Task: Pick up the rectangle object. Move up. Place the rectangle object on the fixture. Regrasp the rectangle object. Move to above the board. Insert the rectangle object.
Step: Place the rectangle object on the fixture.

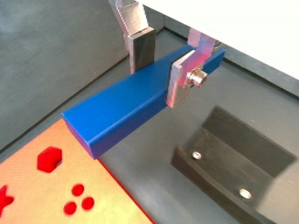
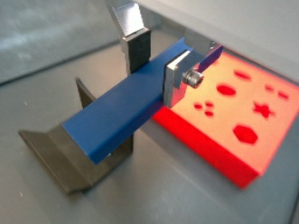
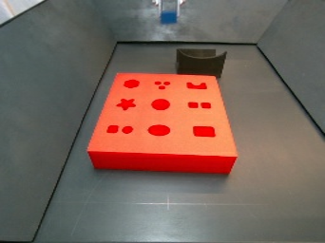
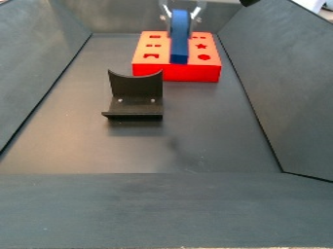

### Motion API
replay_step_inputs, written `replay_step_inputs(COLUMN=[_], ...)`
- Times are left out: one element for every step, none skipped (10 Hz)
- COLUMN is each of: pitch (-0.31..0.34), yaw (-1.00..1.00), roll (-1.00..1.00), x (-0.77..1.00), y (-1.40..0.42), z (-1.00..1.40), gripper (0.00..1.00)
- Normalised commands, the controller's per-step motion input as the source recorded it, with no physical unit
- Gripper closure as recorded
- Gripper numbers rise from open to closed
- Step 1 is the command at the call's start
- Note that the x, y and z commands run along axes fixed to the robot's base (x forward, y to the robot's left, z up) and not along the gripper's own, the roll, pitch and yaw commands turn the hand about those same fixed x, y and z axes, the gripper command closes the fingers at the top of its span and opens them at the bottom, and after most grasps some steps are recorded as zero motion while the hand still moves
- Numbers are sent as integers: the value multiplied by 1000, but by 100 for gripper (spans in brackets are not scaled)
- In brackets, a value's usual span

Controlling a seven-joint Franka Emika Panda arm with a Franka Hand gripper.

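Blue bar (image 1: pixel 122 109) is pinched crosswise in the gripper (image 1: pixel 163 63), hanging above the floor between board (image 1: pixel 52 188) and fixture (image 1: pixel 239 157). Judging by that, pickup and lift look done; fixture placing, regrasp and insertion remain. One side view crops the gripper, showing only the bar's end.

You see only part of the tool (image 1: pixel 163 59) in both wrist views: its fingers run out at the picture's edge. In a side view the tool (image 3: pixel 168 9) is cut at twelve o'clock, and the rectangle object (image 3: pixel 168 13) shows as a small blue scrap, too small to judge the grip. In a wrist view the board (image 1: pixel 52 179) is clipped at the edge at seven o'clock. In another, the bar (image 2: pixel 122 109) hides part of the fixture (image 2: pixel 59 153). In a side view the board (image 4: pixel 176 53) sits partly behind the bar (image 4: pixel 177 39).
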Motion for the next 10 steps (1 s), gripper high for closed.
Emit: replay_step_inputs(pitch=[-46, -16, 11, 31, 49, 66, 83, 84, 82, 75], yaw=[61, 51, 37, 24, 9, -12, -32, -57, -72, -86], roll=[-1000, -1000, -1000, -1000, -1000, -1000, -972, -776, -625, -471], x=[1000, 1000, 1000, 1000, 1000, 985, 907, 806, 729, 657], y=[193, 160, 133, 115, 101, 90, 75, 62, 55, 54], z=[215, 147, 98, 66, 34, 10, -6, -15, -24, -26], gripper=[100, 100, 100, 100, 100, 100, 100, 100, 100, 100])
